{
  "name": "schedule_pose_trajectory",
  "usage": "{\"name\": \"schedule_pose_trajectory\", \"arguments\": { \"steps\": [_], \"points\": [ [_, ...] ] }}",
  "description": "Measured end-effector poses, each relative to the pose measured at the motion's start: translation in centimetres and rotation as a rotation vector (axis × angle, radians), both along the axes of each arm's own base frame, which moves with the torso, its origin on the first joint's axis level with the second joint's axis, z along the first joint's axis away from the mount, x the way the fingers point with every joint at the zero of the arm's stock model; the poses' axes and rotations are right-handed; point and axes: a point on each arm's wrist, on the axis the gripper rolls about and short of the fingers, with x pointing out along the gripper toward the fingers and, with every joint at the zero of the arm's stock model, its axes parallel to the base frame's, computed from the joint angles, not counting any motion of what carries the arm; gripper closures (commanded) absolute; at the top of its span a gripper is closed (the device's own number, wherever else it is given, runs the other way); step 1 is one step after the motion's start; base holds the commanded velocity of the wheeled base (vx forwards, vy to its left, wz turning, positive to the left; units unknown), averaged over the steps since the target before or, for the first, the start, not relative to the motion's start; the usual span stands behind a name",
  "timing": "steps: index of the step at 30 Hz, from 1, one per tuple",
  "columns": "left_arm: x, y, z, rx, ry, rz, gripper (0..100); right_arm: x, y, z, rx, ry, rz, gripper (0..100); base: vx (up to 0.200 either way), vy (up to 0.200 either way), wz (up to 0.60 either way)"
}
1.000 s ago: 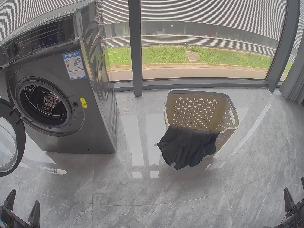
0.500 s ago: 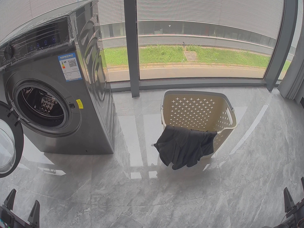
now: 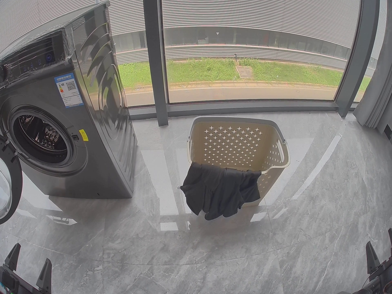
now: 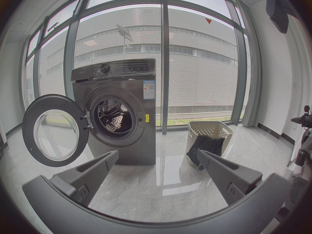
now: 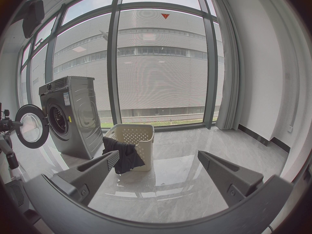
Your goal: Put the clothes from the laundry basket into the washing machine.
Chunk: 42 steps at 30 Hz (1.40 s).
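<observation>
A cream laundry basket [image 3: 232, 141] stands on the grey floor by the window. A black garment [image 3: 218, 190] hangs over its near rim, partly outside. To its left is the grey washing machine [image 3: 98, 111], its round door [image 3: 6, 186] swung open and the drum [image 3: 41, 137] showing. My left gripper [image 3: 28, 264] is low at the near left, open and holding nothing. My right gripper [image 3: 381, 250] sits at the near right, also open and holding nothing. The left wrist view has the open left gripper [image 4: 156, 153] facing the machine [image 4: 130, 82] and basket [image 4: 211, 129]. The right gripper [image 5: 157, 153] faces the basket [image 5: 136, 134] and garment [image 5: 125, 155].
A dark window post [image 3: 155, 54] rises behind, between machine and basket. A grey curtain [image 3: 373, 99] hangs at the far right. Smooth tiled floor [image 3: 196, 250] lies between me and the basket. The open door juts out at the left.
The whole head picture has shifted left, so the camera has moved right. The basket, garment and machine keep their places relative to each other. Both grippers stay as before.
</observation>
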Motion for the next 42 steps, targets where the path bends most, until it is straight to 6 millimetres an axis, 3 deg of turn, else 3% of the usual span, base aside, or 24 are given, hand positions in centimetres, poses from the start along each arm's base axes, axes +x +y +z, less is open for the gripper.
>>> {"name": "schedule_pose_trajectory", "arguments": {
  "steps": [9, 20, 29, 36, 42],
  "points": [
    [0.0, 0.0, 0.0, 0.001, 0.0, 0.0, 0, 0.0, 0.0, 0.0, 0.0, 0.0, 0.001, 0, 0.0, -0.133, 0.0],
    [0.0, 0.0, 0.0, -0.003, 0.0, -0.001, 0, 0.0, 0.0, 0.3, 0.005, -0.024, -0.003, 0, 0.036, 0.0, 0.0],
    [0.0, 0.0, 0.0, -0.001, 0.0, -0.001, 0, -1.3, 0.1, 5.8, 0.021, -0.098, 0.119, 0, 0.2, 0.0, 0.0],
    [0.0, 0.0, 0.0, 0.0, 0.0, -0.002, 0, 2.0, 0.3, 8.2, 0.054, 0.082, 0.255, 0, 0.114, 0.0, 0.0],
    [0.0, 0.0, 0.0, -0.001, 0.0, -0.002, 0, 7.2, 1.2, 9.5, 0.078, 0.24, 0.367, 0, 0.0, 0.0, 0.0]
  ]
}}
